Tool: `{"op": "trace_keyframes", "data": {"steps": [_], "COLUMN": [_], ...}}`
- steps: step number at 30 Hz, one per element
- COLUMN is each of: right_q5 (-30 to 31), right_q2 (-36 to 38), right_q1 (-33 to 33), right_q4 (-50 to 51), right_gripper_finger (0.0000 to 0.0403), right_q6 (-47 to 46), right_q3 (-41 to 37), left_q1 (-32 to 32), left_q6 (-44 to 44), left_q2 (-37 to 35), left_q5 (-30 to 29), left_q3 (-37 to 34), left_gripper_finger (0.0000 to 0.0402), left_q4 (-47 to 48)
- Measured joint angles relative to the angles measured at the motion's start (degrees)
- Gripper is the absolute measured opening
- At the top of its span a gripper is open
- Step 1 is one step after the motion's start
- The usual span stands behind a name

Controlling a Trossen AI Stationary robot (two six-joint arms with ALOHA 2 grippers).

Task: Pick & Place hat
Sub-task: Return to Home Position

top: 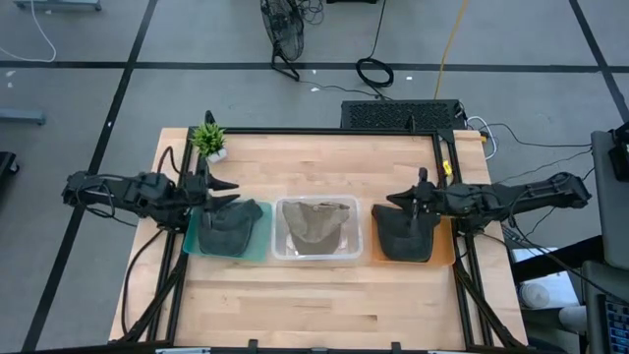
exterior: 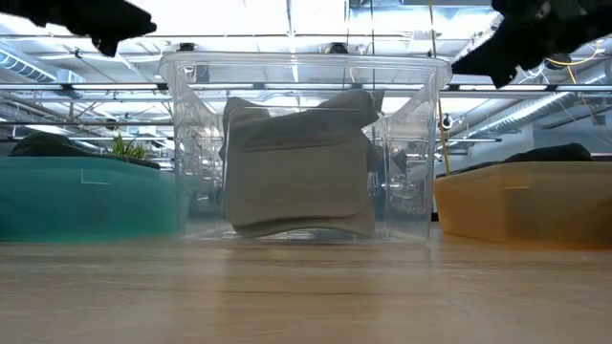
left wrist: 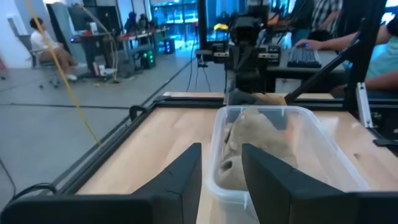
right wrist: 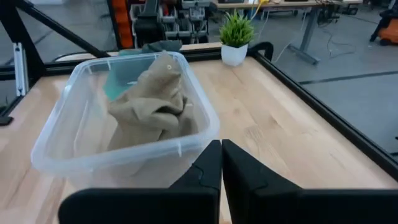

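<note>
Right, the brown cap sits crumpled in the clear bin, straight ahead of both sets of jaws and between them. On my left arm the jaws stand apart with a plain gap. On my right arm they are pressed together on nothing. Beneath the left jaws lies a dark cap in the teal bin. Beneath the right jaws lies the black cap in the orange bin. The bins rest on the desk.
</note>
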State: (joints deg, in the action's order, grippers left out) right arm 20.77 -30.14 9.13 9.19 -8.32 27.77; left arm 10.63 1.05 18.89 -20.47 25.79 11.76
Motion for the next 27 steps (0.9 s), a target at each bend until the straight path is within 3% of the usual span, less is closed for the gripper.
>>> {"op": "trace_keyframes", "data": {"steps": [11, 14, 19, 27], "right_q5": [-2.8, -4.5, -5.9, -6.5], "right_q2": [16.4, 20.2, 25.4, 27.7], "right_q1": [0.0, 0.0, 0.0, 0.0], "right_q4": [-9.9, -14.0, -18.1, -15.3], "right_gripper_finger": [0.0001, 0.0, 0.0, 0.0], "right_q6": [0.6, 1.7, 3.5, 2.1], "right_q3": [-14.2, -18.1, -23.4, -25.6], "left_q1": [0.0, -0.1, -0.1, -0.1], "left_q6": [-1.1, 0.9, 2.8, 1.3], "left_q2": [-13.4, -16.0, -18.7, -18.6], "left_q5": [3.1, 6.2, 9.0, 8.9], "left_q3": [-14.7, -18.6, -25.2, -25.2], "left_gripper_finger": [0.0125, 0.01, 0.0014, 0.0005], "left_q4": [-10.0, -15.6, -22.1, -18.1]}}
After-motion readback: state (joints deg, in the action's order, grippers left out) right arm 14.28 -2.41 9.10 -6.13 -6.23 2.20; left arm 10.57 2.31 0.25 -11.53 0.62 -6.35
